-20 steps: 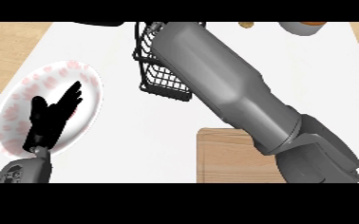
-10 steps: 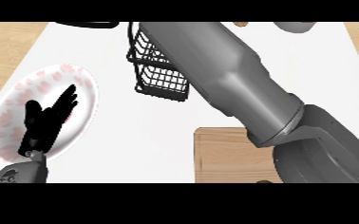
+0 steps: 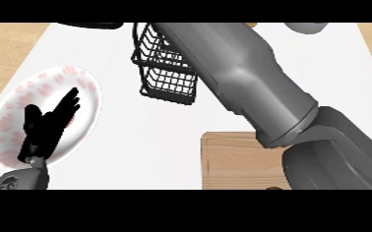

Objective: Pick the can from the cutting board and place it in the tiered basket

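My right forearm hides its hand and the can, so I cannot tell its grip; I'd lower slowly into the tiered basket, left hand resting spread.

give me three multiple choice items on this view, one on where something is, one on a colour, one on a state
1. Where does the left hand show?
A. inside the basket
B. over the pink-spotted white plate at the view's left
C. on the cutting board

2. What colour is the wire tiered basket?
A. black
B. red
C. white

3. How are the left hand's fingers?
A. curled round a can
B. pinching the plate's rim
C. straight, holding nothing

Answers:
1 B, the black hand lies across the plate at the left.
2 A, its wire mesh is black against the white counter.
3 C, the fingers point up and apart with nothing between them.

The right forearm crosses the basket from the lower right, above the wooden cutting board; its hand and the can are not visible.
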Robot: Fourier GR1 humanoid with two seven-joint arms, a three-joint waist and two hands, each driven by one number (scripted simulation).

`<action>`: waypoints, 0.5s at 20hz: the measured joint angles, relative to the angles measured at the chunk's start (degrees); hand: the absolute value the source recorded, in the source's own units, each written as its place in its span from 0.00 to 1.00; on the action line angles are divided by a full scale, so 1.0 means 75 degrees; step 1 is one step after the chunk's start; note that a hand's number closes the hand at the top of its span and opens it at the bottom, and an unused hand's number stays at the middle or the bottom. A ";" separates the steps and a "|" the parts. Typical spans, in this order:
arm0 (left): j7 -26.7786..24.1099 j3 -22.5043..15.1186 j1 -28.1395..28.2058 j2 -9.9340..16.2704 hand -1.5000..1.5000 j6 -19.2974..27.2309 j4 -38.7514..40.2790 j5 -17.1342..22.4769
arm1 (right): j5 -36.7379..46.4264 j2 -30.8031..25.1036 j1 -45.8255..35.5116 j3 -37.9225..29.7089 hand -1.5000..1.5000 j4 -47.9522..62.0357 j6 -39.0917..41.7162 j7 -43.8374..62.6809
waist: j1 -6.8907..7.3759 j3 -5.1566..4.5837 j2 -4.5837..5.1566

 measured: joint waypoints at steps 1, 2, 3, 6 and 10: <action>-0.0030 -0.0008 0.0008 -0.0002 0.50 0.0001 0.0006 -0.0015 | -0.0158 -0.0003 0.0033 -0.0118 0.00 0.0083 0.0149 0.0091 | 0.0009 -0.0002 0.0001; -0.0049 -0.0014 0.0054 -0.0014 0.50 0.0005 -0.0010 -0.0022 | -0.0318 -0.0019 0.0053 -0.0267 0.00 0.0153 0.0239 0.0157 | 0.0006 -0.0003 -0.0029; -0.0020 0.0022 0.0017 0.0032 0.50 -0.0024 0.0000 0.0007 | -0.0469 -0.0025 0.0065 -0.0385 0.00 0.0194 0.0344 0.0256 | -0.0018 -0.0002 -0.0052; -0.0047 0.0035 0.0148 0.0051 0.50 -0.0032 -0.0072 0.0000 | -0.0813 -0.0056 0.0128 -0.0648 0.00 0.0377 0.0555 0.0564 | 0.0000 0.0002 -0.0111; -0.0065 0.0057 0.0123 0.0045 0.50 0.0002 -0.0032 -0.0015 | -0.1128 -0.0084 0.0258 -0.0847 0.00 0.0286 0.0250 0.0932 | -0.0069 0.0011 -0.0148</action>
